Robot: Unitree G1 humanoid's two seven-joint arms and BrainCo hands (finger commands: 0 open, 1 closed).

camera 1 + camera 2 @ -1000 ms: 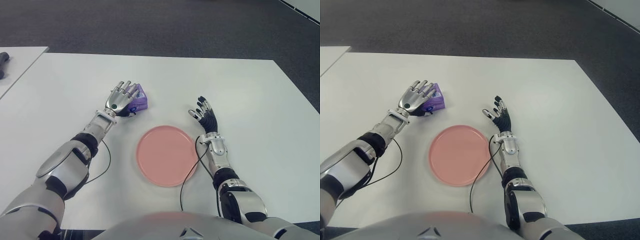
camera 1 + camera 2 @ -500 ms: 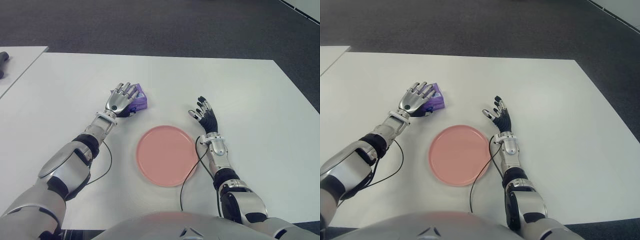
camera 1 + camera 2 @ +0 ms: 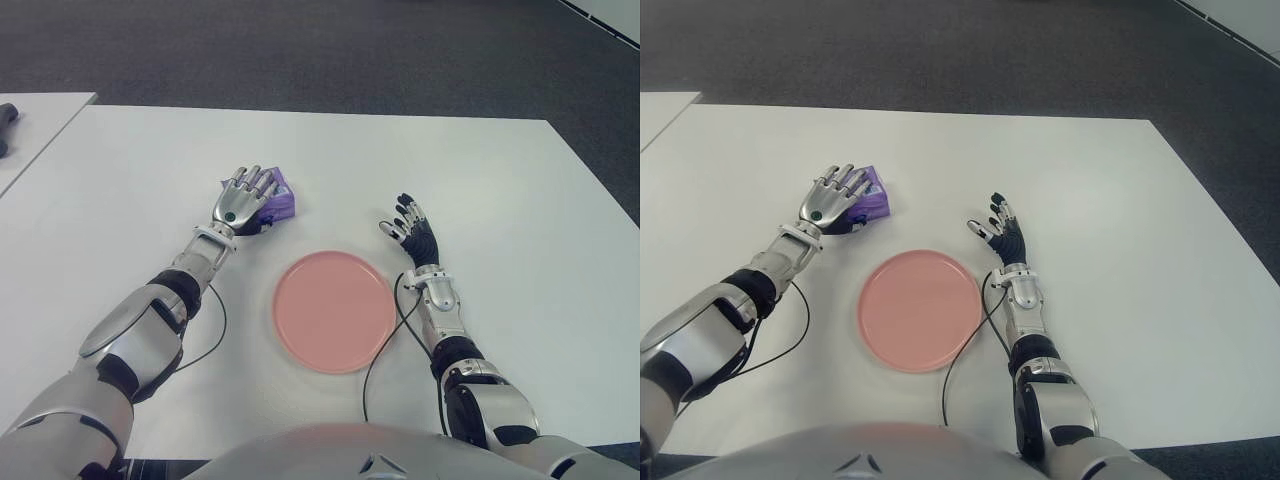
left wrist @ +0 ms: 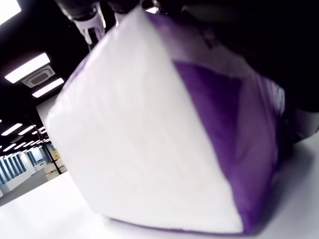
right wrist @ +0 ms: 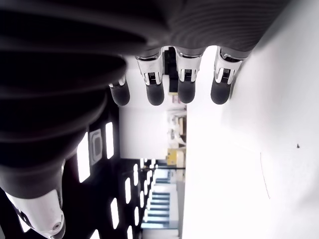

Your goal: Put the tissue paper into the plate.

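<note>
The tissue paper (image 3: 280, 198), a small purple-and-white pack, lies on the white table (image 3: 480, 180) beyond the pink plate (image 3: 334, 312) and toward the robot's left, well clear of the plate's rim. The left hand (image 3: 243, 202) sits on top of the pack, its fingers (image 3: 255, 181) laid over the near side so that only the pack's far right edge shows past them. In the left wrist view the pack (image 4: 164, 134) fills the frame right under the palm, white face and purple end both plain. Whether the fingers have closed on the pack or merely cover it cannot be told.

The right hand (image 3: 410, 229) shows just beyond the plate's right edge, its 4 fingers (image 5: 154, 92) and thumb spread and relaxed above the table, holding nothing. The plate holds nothing.
</note>
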